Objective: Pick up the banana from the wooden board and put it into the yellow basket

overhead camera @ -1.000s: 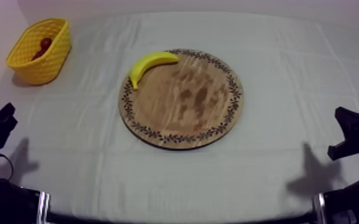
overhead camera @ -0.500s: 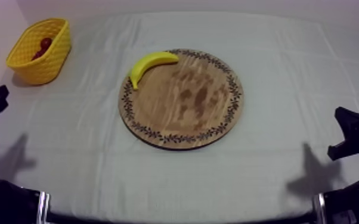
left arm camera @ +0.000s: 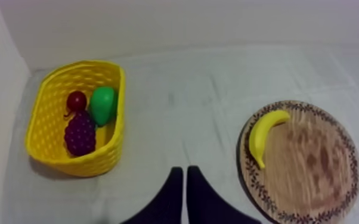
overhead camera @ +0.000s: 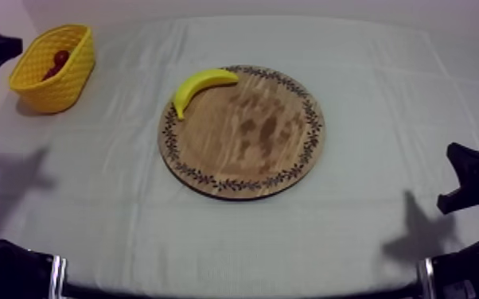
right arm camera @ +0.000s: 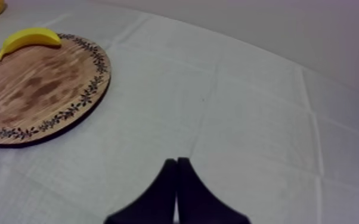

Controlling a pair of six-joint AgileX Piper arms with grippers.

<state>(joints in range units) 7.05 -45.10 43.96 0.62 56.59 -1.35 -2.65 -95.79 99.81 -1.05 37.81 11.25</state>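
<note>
Left gripper (left arm camera: 181, 173) pinched together on nothing, hanging near my yellow basket (left arm camera: 114, 137) | banana (left arm camera: 264, 134) well clear of it, lying at the wooden board (left arm camera: 313, 176) rim nearest the basket | right gripper (right arm camera: 176, 162) closed, empty too

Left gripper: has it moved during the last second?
Yes. In the top view the left gripper has gone from the near left edge, well short of the yellow basket, to right beside the basket's rim.

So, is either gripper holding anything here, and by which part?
Nothing is held. The left gripper and right gripper are shut on nothing; the banana lies on the wooden board.
</note>
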